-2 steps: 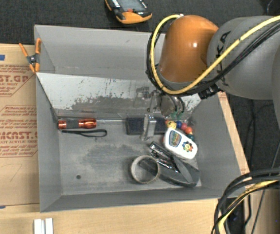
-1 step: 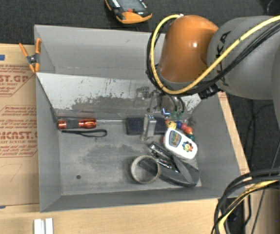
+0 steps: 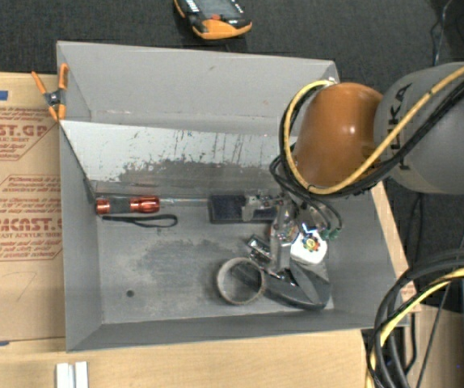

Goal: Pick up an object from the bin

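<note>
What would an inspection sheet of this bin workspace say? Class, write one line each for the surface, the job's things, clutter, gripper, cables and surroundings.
Surface: grey metal bin, floor scuffed and streaked towards the back wall.
Job's things: red metal cylinder with a black cord at back left; dark rectangular block at mid back; grey-brown ring at the front; white piece with coloured dots and dark grey flat piece at front right.
Clutter: nothing seen.
Gripper: gripper low between the ring and the white piece; grip cannot be told.
Cables: yellow and black cables loop round the orange wrist cover.
Surroundings: orange-and-black device on the dark floor behind the bin.
</note>
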